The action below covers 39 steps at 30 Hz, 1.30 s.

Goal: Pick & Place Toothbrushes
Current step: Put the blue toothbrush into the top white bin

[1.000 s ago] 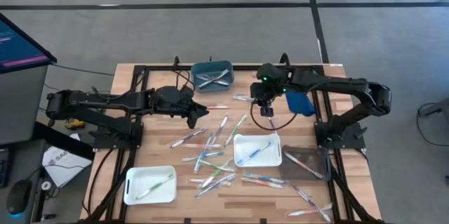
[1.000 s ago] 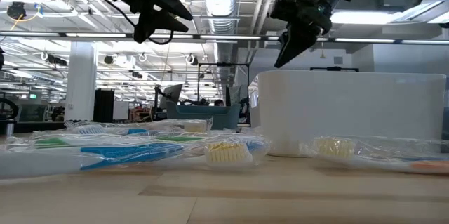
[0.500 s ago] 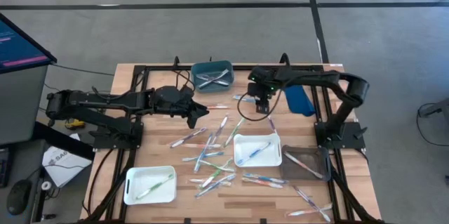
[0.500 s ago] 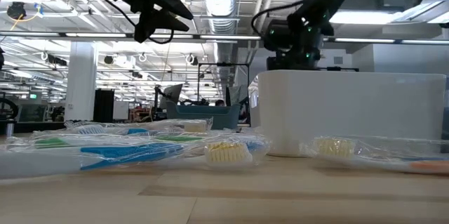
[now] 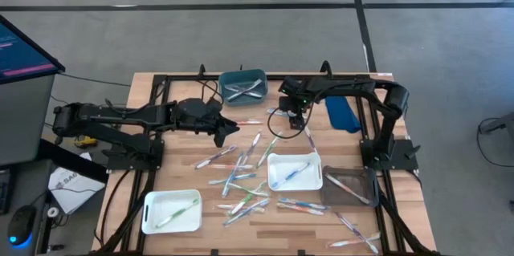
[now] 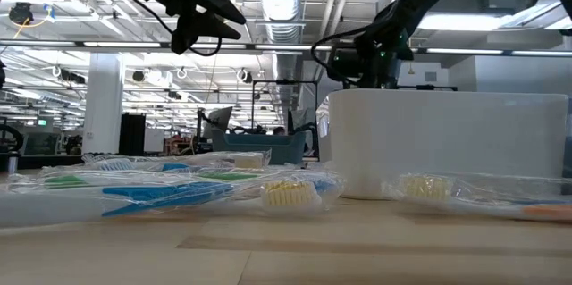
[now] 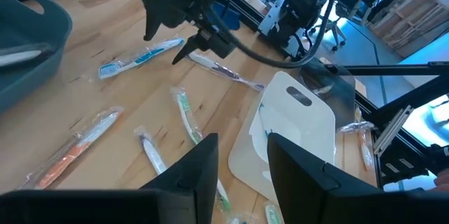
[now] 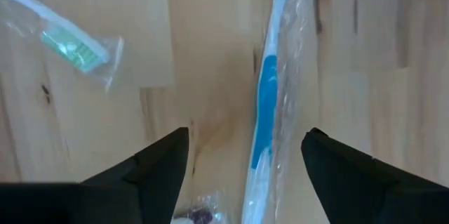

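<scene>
Wooden table (image 5: 185,188), framed by black rails. Right arm folded back from its base at the table's right edge and stretched across the far half toward centre, wrist tipped down. Right gripper (image 5: 291,116) low over the boards beside the teal bin (image 5: 242,84), fingers (image 8: 158,164) spread wide, nothing between them. Blue-and-white wrapped toothbrush (image 8: 270,101) flat on the wood directly beneath, lengthwise in the gap and nearer one finger, not touched. Green-bristled brush head (image 8: 74,46) in wrapper off to one side.

Left arm extended level from the left edge, raised above the table. Left gripper (image 5: 227,130) at table centre, fingers (image 7: 186,175) partly apart, empty.

Loose toothbrushes (image 5: 241,180) scattered across the middle and near right corner. White tray (image 5: 294,171) holding one brush, second white tray (image 5: 171,211) holding one green brush, clear tray (image 5: 349,186) at right.
</scene>
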Each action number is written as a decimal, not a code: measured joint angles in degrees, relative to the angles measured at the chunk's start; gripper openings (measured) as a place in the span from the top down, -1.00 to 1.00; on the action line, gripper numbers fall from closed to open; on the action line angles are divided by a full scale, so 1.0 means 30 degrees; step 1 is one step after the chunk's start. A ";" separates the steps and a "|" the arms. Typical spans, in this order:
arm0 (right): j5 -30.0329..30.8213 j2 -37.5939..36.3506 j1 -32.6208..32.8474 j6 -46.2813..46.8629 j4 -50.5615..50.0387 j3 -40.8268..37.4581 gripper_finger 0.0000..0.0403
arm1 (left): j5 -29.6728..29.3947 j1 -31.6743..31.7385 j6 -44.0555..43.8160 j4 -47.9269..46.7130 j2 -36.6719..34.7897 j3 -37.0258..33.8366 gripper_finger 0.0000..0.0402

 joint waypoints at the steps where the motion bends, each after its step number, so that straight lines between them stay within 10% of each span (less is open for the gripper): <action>1: -0.0002 0.0053 0.0000 0.0000 -0.0018 -0.0004 -0.34 | 0.0000 0.0000 -0.0001 0.0006 0.0000 0.0000 0.42; 39: -0.0767 0.0022 -0.0882 0.1524 0.1904 -0.0678 -0.34 | -0.0277 0.0000 -0.0204 0.0379 0.0000 -0.0007 0.42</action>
